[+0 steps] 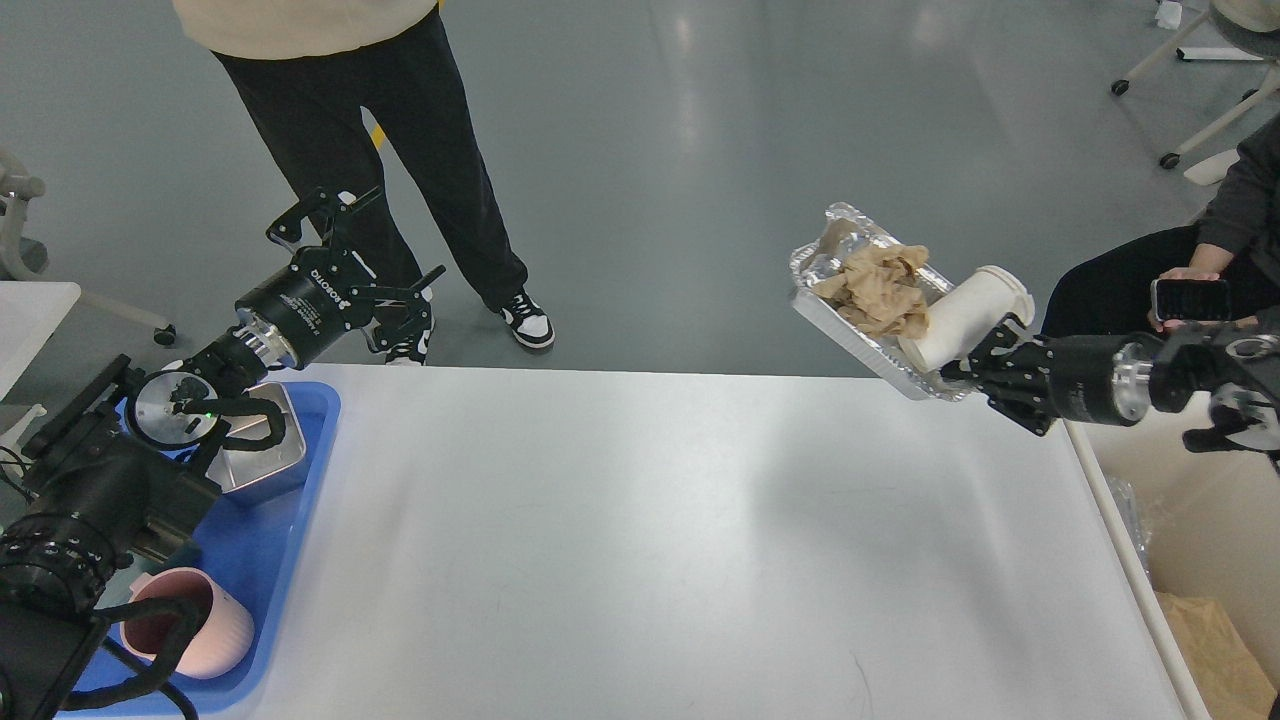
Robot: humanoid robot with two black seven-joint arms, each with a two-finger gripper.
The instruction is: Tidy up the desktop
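The white desktop (650, 540) fills the lower middle of the head view. My right gripper (962, 368) is shut on the near corner of a foil tray (860, 348) and holds it tilted in the air beyond the desktop's far right corner. In the foil tray lie crumpled brown paper (880, 290) and a white paper cup (965, 315) on its side. My left gripper (365, 240) stands open and holds nothing. It hovers past the far left edge, above the blue tray's far end.
A blue tray (280, 540) at the left holds a steel square container (265, 470) and a pink cup (200, 625). A person (400, 150) stands behind the table. Another person (1200, 270) sits at the right. A cream bin (1200, 500) stands beside the right edge.
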